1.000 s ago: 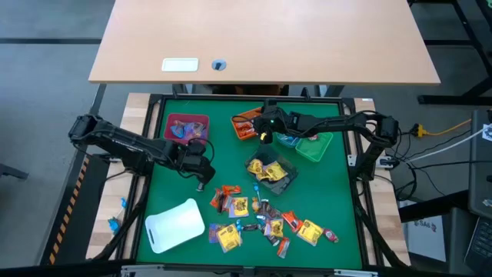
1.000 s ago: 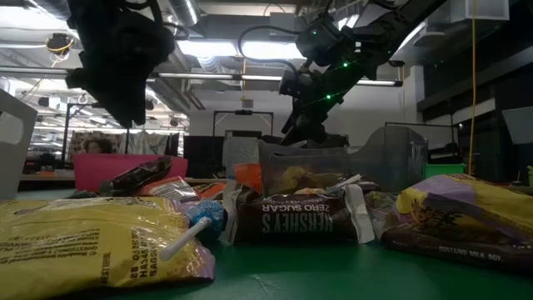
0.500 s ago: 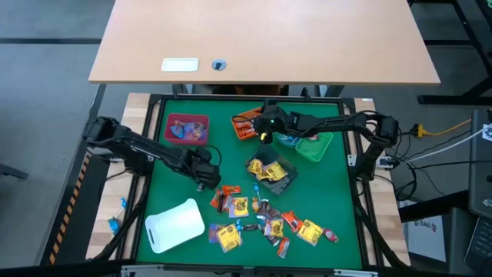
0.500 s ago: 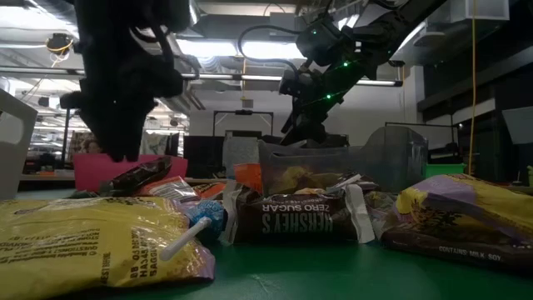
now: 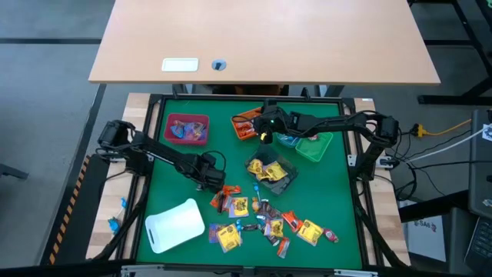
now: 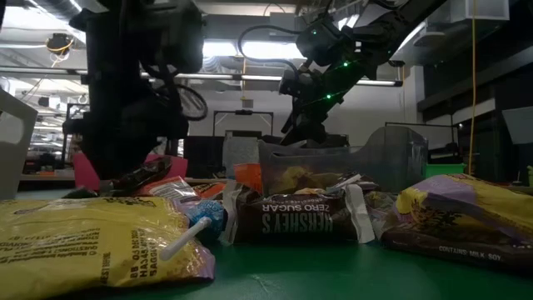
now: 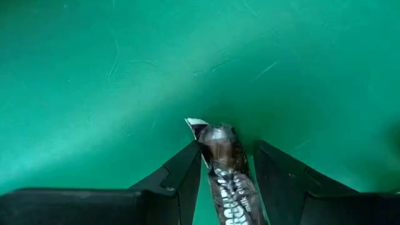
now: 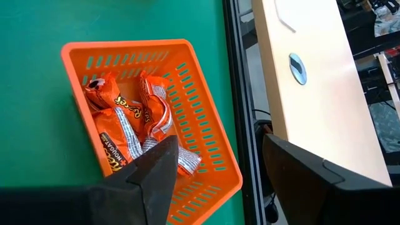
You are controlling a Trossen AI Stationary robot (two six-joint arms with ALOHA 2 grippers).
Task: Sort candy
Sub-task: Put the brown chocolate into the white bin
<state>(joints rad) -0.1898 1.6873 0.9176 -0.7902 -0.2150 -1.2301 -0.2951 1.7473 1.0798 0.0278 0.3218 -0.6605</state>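
From above, the left hand [image 5: 209, 175] is reaching low over the green bench [image 5: 177, 192] at the upper left edge of the loose candy [image 5: 265, 219], which is lying scattered across the near half of the mat beside a white tray [image 5: 175, 225]. The right hand [image 5: 265, 123] is hovering over the orange bin [image 5: 244, 125], next to a pink bin [image 5: 187, 128], a green bin [image 5: 314, 146] and a clear bin [image 5: 270, 171] that is holding yellow packets. At bench level, the left hand [image 6: 133, 142] is hanging as a dark mass just above the wrappers, and a brown Hershey's packet [image 6: 287, 221] is lying in front between yellow bags [image 6: 92, 242]. In the left wrist view, the 2 fingers [image 7: 181, 175] are standing slightly parted on either side of a dark brown bar [image 7: 225, 169], and they are probably touching it, though actual contact is hard to judge. In the right wrist view, the right hand's fingers [image 8: 159, 178] are spread wide with nothing between them, above the orange bin [image 8: 206, 131] containing orange packets [image 8: 128, 128].
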